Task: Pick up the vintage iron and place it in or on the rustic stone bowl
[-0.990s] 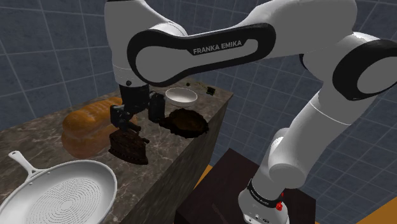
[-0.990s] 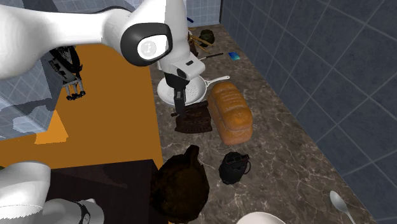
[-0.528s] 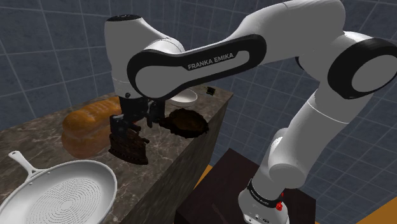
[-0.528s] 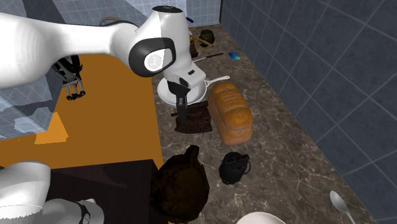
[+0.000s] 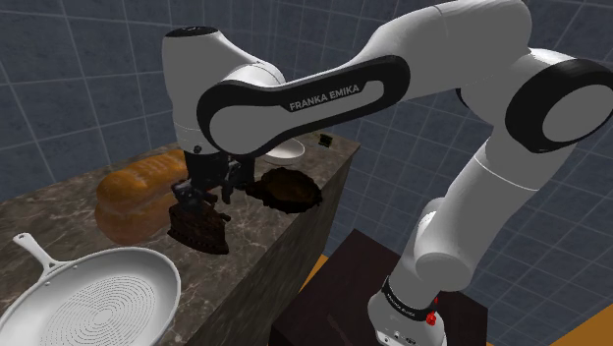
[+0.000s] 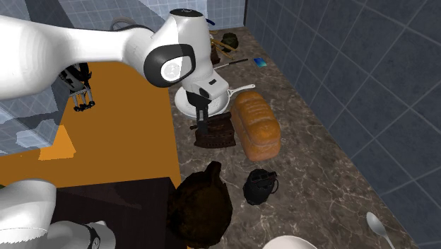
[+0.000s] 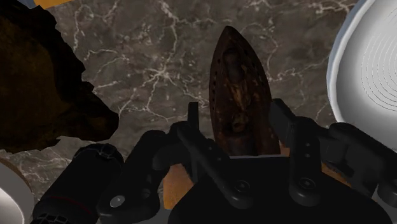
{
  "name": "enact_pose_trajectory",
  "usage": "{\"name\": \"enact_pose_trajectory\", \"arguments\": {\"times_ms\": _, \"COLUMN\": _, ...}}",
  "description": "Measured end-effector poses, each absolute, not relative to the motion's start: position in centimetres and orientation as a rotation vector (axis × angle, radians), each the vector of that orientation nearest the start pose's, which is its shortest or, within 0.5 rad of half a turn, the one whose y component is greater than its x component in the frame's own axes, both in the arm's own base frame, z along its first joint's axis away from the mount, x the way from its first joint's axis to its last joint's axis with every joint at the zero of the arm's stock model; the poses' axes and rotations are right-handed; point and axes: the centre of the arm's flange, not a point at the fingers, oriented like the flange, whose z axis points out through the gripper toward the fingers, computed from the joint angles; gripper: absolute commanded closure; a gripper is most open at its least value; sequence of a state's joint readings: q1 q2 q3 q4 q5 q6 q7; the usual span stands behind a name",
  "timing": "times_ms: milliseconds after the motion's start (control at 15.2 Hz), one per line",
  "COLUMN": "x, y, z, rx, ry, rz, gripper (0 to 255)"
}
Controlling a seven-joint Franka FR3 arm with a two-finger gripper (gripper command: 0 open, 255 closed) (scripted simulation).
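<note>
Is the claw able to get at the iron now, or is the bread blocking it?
Probably yes: the open claw straddles the iron, and the bread lies beside the iron, not over it.

Place: a home kitchen.
Counter: dark marble worktop (image 6: 318, 184), with a blue-grey tiled wall (image 6: 367, 64) at 3 o'clock in the second exterior view.
Cookware: white frying pan (image 5: 93, 300) at 7 o'clock in the shoulder view.
Food: brown bread loaf (image 6: 256, 126).

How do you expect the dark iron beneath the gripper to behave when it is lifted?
Likely rigid and heavy for its size: the iron looks like solid, rusty metal. Its rough surface should grip well. Sitting flat, it seems unlikely to roll.
</note>
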State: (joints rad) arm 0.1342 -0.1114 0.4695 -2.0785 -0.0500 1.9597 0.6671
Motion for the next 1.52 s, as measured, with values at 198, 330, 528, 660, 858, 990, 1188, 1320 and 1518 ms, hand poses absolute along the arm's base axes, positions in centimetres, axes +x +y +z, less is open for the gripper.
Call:
{"name": "enact_pose_trajectory", "arguments": {"times_ms": 198, "x": 42.8, "y": 29.8, "z": 47.0, "rx": -3.229, "ry": 0.075, "rz": -0.067, "gripper": 255}}
{"name": "enact_pose_trajectory", "arguments": {"times_ms": 330, "x": 42.8, "y": 29.8, "z": 47.1, "rx": -3.229, "ry": 0.075, "rz": -0.067, "gripper": 255}}
{"name": "enact_pose_trajectory", "arguments": {"times_ms": 528, "x": 42.8, "y": 29.9, "z": 47.1, "rx": -3.229, "ry": 0.074, "rz": -0.068, "gripper": 255}}
{"name": "enact_pose_trajectory", "arguments": {"times_ms": 660, "x": 42.8, "y": 29.8, "z": 47.3, "rx": -3.229, "ry": 0.075, "rz": -0.066, "gripper": 255}}
{"name": "enact_pose_trajectory", "arguments": {"times_ms": 858, "x": 42.9, "y": 29.8, "z": 48.6, "rx": -3.23, "ry": 0.076, "rz": -0.066, "gripper": 255}}
{"name": "enact_pose_trajectory", "arguments": {"times_ms": 990, "x": 42.9, "y": 29.8, "z": 49.7, "rx": -3.23, "ry": 0.076, "rz": -0.065, "gripper": 255}}
{"name": "enact_pose_trajectory", "arguments": {"times_ms": 1188, "x": 42.8, "y": 29.9, "z": 51.1, "rx": -3.23, "ry": 0.076, "rz": -0.065, "gripper": 255}}
{"name": "enact_pose_trajectory", "arguments": {"times_ms": 1320, "x": 42.8, "y": 29.9, "z": 52.4, "rx": -3.23, "ry": 0.076, "rz": -0.066, "gripper": 255}}
{"name": "enact_pose_trajectory", "arguments": {"times_ms": 1518, "x": 42.9, "y": 29.8, "z": 53.9, "rx": -3.23, "ry": 0.076, "rz": -0.066, "gripper": 255}}
